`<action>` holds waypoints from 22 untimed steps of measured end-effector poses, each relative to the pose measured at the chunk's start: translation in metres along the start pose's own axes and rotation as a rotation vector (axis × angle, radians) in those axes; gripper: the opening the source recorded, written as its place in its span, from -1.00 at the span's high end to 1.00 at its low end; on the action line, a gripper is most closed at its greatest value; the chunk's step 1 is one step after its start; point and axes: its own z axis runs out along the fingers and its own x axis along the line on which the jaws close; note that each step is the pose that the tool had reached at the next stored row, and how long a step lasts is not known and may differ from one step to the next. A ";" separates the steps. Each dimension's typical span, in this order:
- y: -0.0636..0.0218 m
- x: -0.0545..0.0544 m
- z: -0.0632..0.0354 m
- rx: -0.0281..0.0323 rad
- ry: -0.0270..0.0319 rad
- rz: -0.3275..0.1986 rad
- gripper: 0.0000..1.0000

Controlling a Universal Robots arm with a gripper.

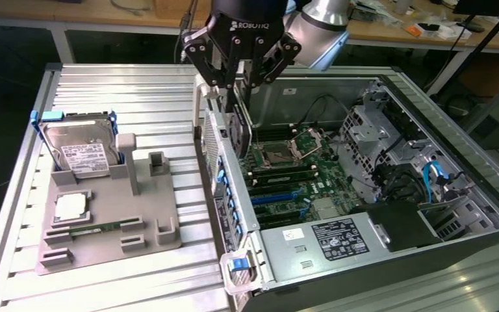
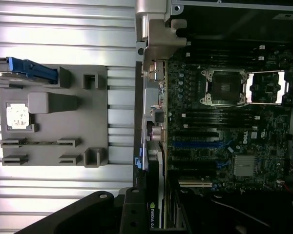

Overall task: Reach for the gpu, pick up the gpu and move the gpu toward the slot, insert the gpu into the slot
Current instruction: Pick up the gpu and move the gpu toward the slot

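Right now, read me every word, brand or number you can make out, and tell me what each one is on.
"ROBOTIQ": on the gripper.
"NVIDIA", the rest cut off: on the gpu.
"DELL": on the motherboard.
Too small to read: the hard drive label, the power supply label and the rest of the motherboard print.

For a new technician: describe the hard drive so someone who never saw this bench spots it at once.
Find the grey fixture plate on the ribbed metal table, at the exterior view's left of the open computer case. The hard drive stands propped at the plate's far end. It alone is a silver box with a white label and blue side rails.
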 end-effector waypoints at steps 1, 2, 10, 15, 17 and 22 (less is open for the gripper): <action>-0.0001 -0.002 0.0001 0.0000 0.0000 0.000 0.47; -0.0002 -0.006 0.0001 0.0001 0.0001 0.000 0.47; -0.0008 -0.027 0.0009 -0.0001 0.0000 0.000 0.47; -0.0012 -0.040 0.0013 0.0000 0.0001 0.000 0.47; -0.0013 -0.045 0.0015 0.0001 0.0001 0.000 0.47; -0.0017 -0.058 0.0019 0.0000 0.0000 0.000 0.47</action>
